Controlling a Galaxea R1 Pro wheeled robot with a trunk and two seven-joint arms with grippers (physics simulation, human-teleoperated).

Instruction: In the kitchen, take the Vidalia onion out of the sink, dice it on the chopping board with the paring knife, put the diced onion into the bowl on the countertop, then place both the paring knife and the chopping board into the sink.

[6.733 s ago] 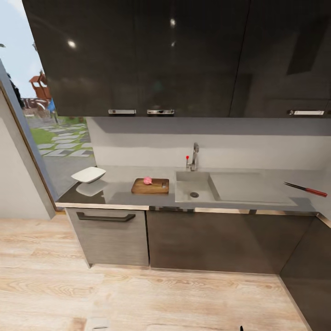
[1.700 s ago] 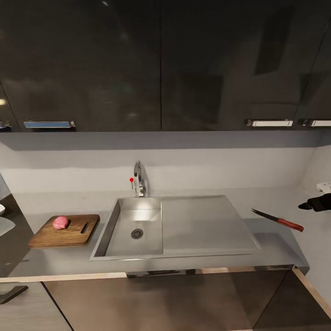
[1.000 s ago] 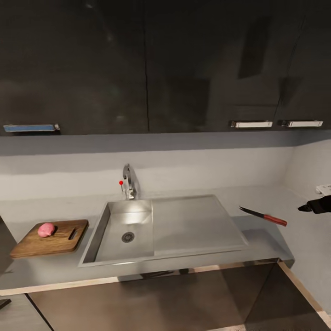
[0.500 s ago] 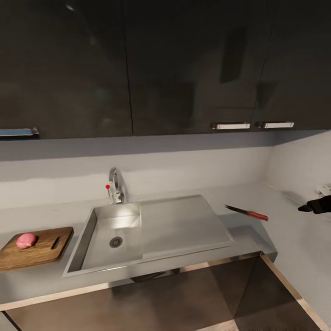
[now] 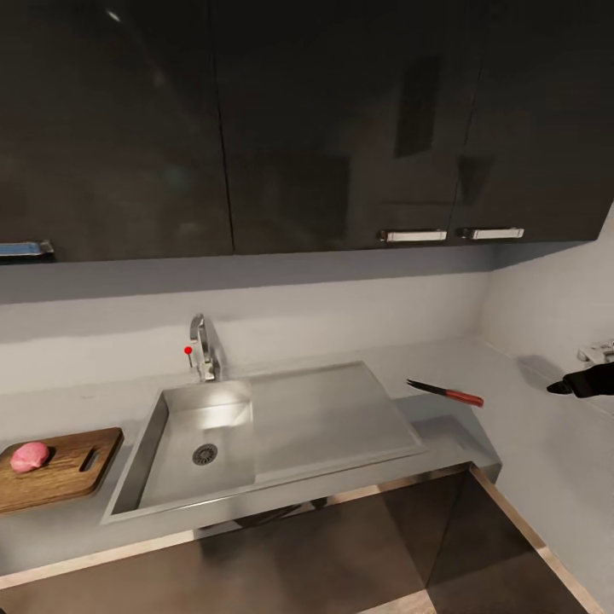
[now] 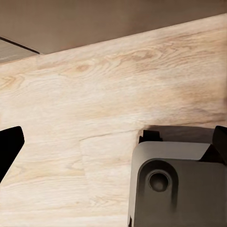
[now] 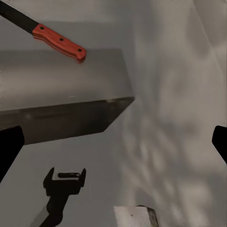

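In the head view, the paring knife (image 5: 445, 393) is lying on the countertop (image 5: 512, 401) at centre right of the frame, just right of the sink (image 5: 256, 435), while the pink onion (image 5: 30, 456) is resting on the chopping board (image 5: 60, 469) at the lower left edge. The right gripper (image 5: 558, 387) is being held at the right edge, well apart from the knife, and its fingertips (image 7: 9, 146) are seen spread wide and empty at both edges of the right wrist view, the knife lying at its upper left. The left gripper (image 6: 113, 146) is likewise seen spread and empty over the light wood floor (image 6: 94, 85).
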